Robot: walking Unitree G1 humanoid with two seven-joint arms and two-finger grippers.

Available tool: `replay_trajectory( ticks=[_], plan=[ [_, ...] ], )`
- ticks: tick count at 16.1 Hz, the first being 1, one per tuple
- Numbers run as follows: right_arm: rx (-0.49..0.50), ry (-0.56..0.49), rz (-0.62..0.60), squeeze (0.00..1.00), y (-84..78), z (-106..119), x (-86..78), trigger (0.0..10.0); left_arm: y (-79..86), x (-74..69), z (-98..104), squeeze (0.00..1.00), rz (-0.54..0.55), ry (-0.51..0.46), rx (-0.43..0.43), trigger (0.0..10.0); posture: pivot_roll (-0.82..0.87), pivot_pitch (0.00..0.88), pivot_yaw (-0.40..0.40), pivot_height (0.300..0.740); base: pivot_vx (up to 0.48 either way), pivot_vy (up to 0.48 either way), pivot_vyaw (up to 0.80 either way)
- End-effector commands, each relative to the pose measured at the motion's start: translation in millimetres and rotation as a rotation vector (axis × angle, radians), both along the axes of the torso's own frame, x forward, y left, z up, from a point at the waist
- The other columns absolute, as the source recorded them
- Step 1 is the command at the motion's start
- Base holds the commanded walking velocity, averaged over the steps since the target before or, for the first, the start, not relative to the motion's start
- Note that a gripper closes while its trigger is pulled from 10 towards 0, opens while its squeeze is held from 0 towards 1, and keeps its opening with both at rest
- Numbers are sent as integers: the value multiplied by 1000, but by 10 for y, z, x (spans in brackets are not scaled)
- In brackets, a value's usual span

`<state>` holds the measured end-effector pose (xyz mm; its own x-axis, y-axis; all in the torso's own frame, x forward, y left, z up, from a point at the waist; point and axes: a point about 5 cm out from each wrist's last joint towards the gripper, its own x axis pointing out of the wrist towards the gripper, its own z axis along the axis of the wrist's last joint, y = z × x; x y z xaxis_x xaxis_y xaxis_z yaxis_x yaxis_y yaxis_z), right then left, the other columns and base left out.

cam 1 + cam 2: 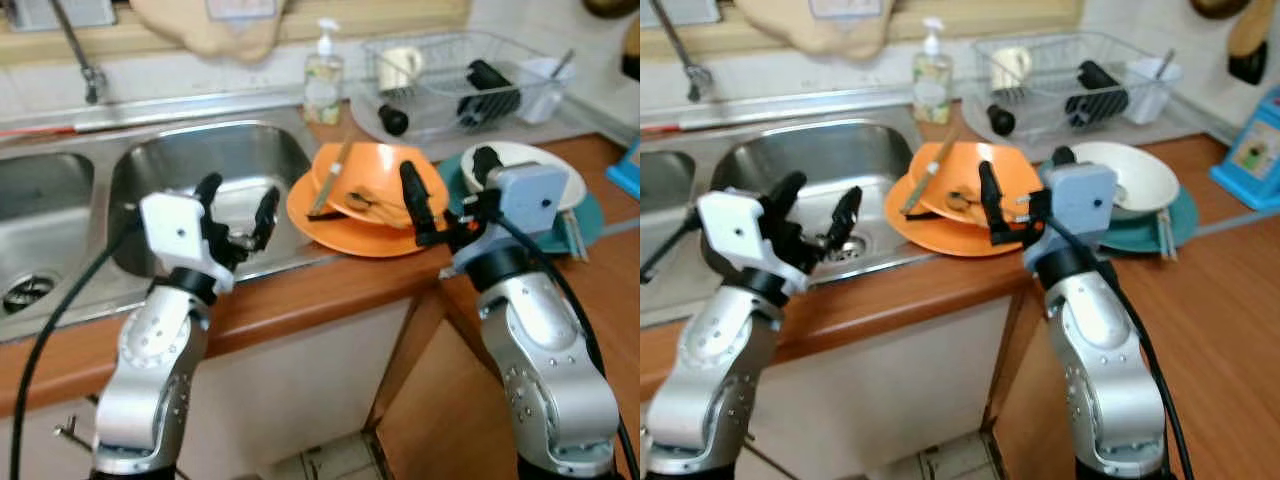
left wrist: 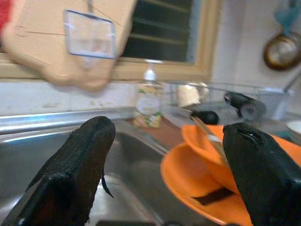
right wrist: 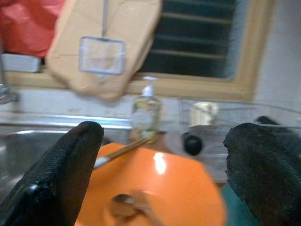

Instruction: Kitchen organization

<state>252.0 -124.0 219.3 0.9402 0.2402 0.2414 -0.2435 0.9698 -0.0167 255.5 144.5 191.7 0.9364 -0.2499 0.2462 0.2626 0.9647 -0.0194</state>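
An orange bowl (image 1: pixel 375 172) sits on an orange plate (image 1: pixel 335 235) on the counter, just right of the sink (image 1: pixel 235 155). A long utensil (image 1: pixel 330 185) leans across the bowl and a spoon (image 1: pixel 360 202) lies inside it. Further right, a white bowl (image 1: pixel 535 155) rests on a teal plate (image 1: pixel 592 215). My left gripper (image 1: pixel 238 195) hovers open over the sink's right basin, holding nothing. My right gripper (image 1: pixel 448 170) is open above the counter between the orange dishes and the white bowl, one finger over the orange bowl's right rim.
A wire dish rack (image 1: pixel 460 80) at the back holds a cup and dark items. A soap bottle (image 1: pixel 323 75) stands behind the orange dishes. The faucet (image 1: pixel 85 60) rises at back left. A beige board (image 2: pixel 61 42) hangs by the window. A blue box (image 1: pixel 1250 150) stands far right.
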Motion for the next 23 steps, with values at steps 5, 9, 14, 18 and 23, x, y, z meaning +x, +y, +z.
replay_trajectory(
  ticks=[5, 9, 14, 18, 23],
  plan=[
    [2, 13, 21, 0, -73, 80, 49, 10000, -51, 88, 29, 1000, -96, 26, 40, 10000, -119, 0, 5, 740, 0, 0, 0],
    [-62, 59, 38, 0, -80, 72, 67, 10000, -24, 161, 15, 0, -109, 56, 70, 10000, -131, 0, 15, 740, 0, 0, 0],
    [-63, 64, -2, 0, -35, 60, 114, 10000, 56, 148, -3, 0, -14, 58, 104, 10000, -114, 0, 14, 740, 0, 0, 0],
    [-81, 66, -30, 0, -61, 39, 91, 10000, 54, 139, 0, 0, 16, 44, 87, 10000, -121, 0, 13, 740, 0, 0, 0],
    [-109, 58, -39, 0, -25, 12, 90, 10000, 59, 105, -10, 0, 1, 38, 95, 10000, -115, 0, 10, 740, 148, 0, 0]
  ],
)
